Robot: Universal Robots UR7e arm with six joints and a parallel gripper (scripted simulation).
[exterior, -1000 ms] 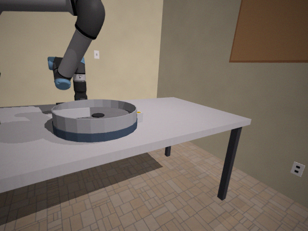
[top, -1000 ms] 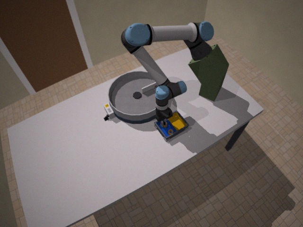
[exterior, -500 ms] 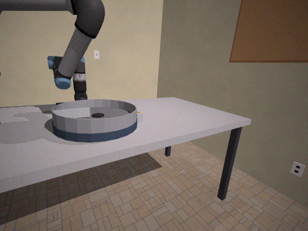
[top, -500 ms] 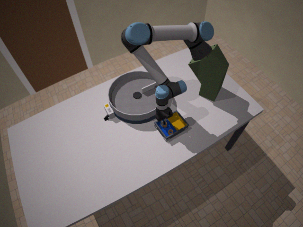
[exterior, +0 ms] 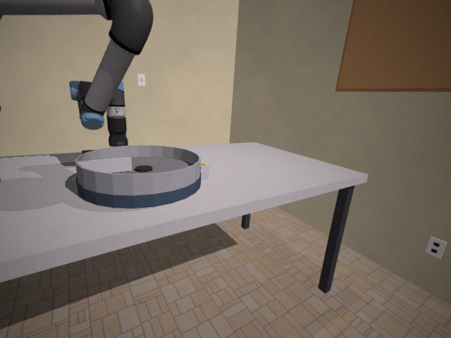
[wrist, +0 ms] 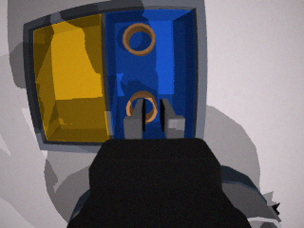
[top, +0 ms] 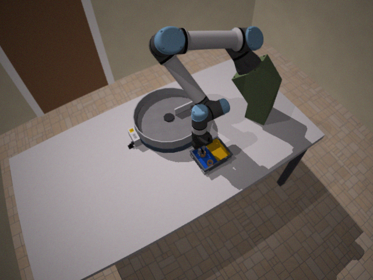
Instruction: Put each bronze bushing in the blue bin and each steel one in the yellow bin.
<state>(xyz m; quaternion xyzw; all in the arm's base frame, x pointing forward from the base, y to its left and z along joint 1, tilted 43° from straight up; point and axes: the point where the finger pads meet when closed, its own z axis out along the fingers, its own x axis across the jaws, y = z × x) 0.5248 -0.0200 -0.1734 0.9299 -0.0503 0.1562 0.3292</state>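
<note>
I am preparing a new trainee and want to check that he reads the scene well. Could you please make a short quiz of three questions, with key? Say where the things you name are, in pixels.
1. How many bushings (top: pixel 210 164) (wrist: pixel 125 40) show in the blue bin (top: pixel 203 161) (wrist: pixel 166 57)?
A) one
B) two
C) four
2. True or false: a steel bushing lies in the yellow bin (top: pixel 220 149) (wrist: pixel 71 62).
3. Fill in: the fingertips of the gripper (top: pixel 201 150) (wrist: pixel 153 102) are at the ____ bin.

Key: 1 B; 2 false; 3 blue

I see bronze-orange rings (wrist: pixel 125 40), a blue bin (top: pixel 199 161) (wrist: pixel 165 71), a yellow bin (top: pixel 219 150) (wrist: pixel 73 66), and a tile-patterned beige floor (top: pixel 192 241) (exterior: pixel 204 284).
</note>
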